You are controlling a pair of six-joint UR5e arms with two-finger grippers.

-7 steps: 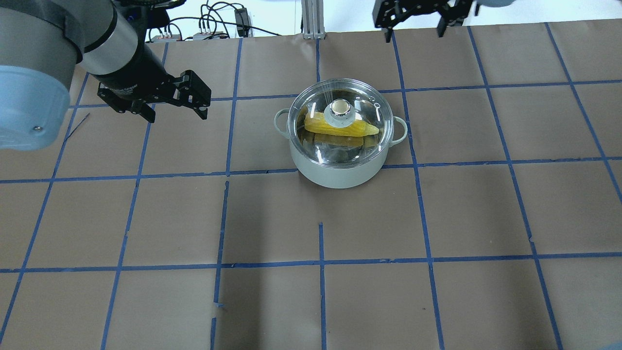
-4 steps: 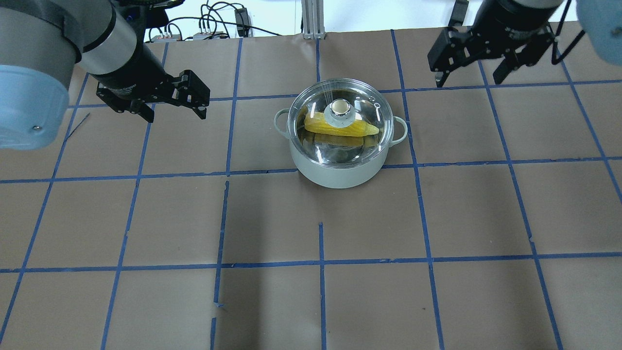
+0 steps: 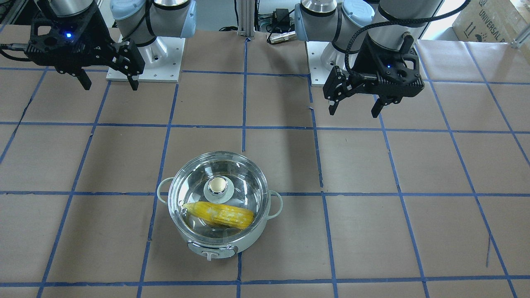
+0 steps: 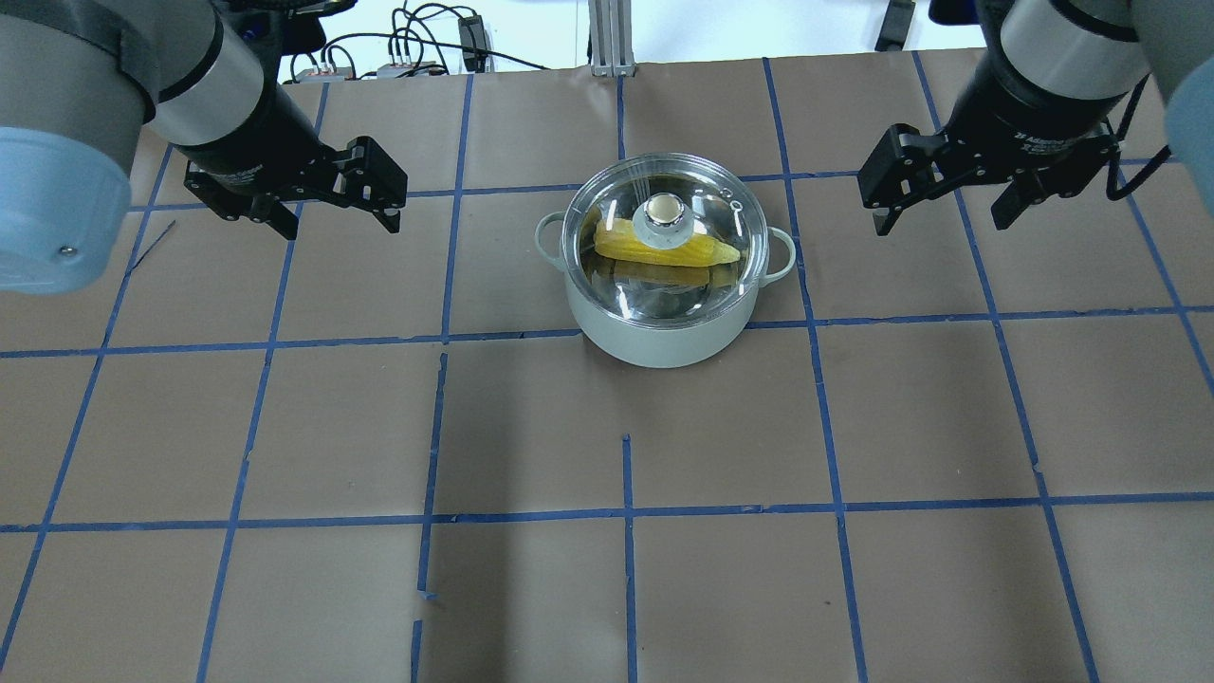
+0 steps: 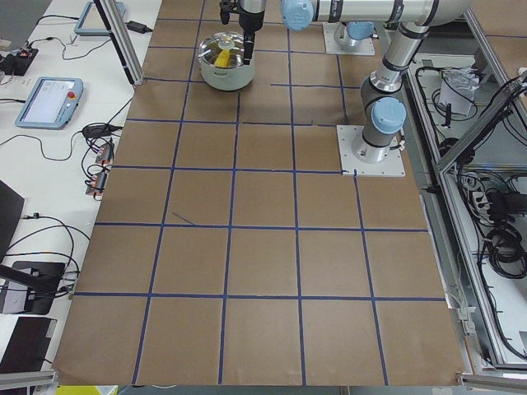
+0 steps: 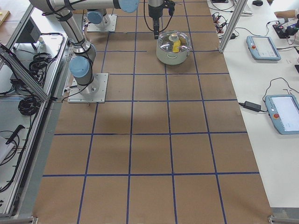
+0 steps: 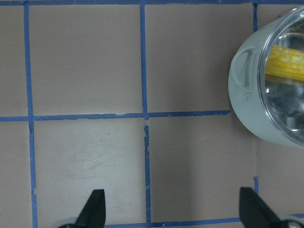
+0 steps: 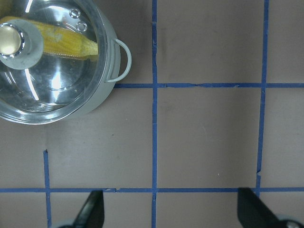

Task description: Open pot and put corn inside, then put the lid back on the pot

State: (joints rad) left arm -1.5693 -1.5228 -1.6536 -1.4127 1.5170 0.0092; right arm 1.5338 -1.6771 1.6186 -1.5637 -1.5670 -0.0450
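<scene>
Both grippers hang wide open and empty, the left gripper (image 4: 341, 226) left of the pot (image 4: 664, 343); the right gripper (image 4: 941, 226) has just swung in from the far edge. Inside, the corn (image 4: 697, 252) lies under the lid (image 4: 654, 289): the task looks done.

I count one pot (image 4: 664, 337) on the tabletop (image 4: 607, 569), one lid (image 4: 664, 289) and one corn (image 4: 688, 252). The lid carries one knob (image 4: 663, 209). The pot shows two loop handles (image 4: 543, 237), one on each side. I have two hands, a left hand (image 4: 341, 226) and a right hand (image 4: 942, 224), and each has two fingers (image 4: 391, 216).
</scene>
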